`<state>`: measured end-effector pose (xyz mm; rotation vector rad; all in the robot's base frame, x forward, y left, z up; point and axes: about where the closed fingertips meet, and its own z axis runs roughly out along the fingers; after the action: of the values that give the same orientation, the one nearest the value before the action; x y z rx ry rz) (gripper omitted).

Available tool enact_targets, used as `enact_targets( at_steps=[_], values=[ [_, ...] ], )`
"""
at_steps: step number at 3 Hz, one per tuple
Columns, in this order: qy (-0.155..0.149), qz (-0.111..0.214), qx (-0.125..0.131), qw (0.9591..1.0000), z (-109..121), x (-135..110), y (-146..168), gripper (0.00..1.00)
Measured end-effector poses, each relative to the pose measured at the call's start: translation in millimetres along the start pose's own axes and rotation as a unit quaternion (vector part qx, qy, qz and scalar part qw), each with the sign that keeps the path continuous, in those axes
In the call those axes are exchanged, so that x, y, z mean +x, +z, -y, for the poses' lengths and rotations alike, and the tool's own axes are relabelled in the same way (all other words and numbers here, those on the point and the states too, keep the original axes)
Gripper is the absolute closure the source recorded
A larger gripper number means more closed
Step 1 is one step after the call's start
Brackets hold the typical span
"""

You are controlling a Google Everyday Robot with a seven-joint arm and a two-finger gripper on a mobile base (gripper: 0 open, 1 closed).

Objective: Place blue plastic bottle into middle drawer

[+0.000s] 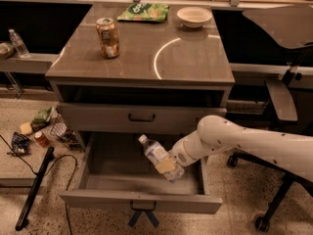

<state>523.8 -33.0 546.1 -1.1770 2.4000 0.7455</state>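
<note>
The blue plastic bottle (155, 153) is clear with a pale label and white cap. It is held tilted, cap up-left, inside the open middle drawer (142, 201). The drawer is grey and deep, pulled out, with dark-blue strips on the floor below its front handle (142, 215). My gripper (168, 166) comes in from the right on the white arm (244, 146). It is shut on the lower half of the bottle, over the drawer's right half.
A soda can (108, 31), a green chip bag (144, 11) and a white bowl (194, 16) sit on the cabinet top. The upper drawer (142, 117) is closed. Clutter and a black stick (34, 187) lie on the floor at left. A chair base (274, 204) stands at right.
</note>
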Motion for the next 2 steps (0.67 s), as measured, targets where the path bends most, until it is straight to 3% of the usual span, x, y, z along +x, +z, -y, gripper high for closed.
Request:
enact_targets(
  at_steps=[1, 2],
  values=[
    [-0.064, -0.017, 0.053, 0.9964, 2.5, -3.0, 24.2, 1.00],
    [-0.117, -0.061, 0.092, 0.9870, 11.7, 15.2, 69.3, 0.76]
  ],
)
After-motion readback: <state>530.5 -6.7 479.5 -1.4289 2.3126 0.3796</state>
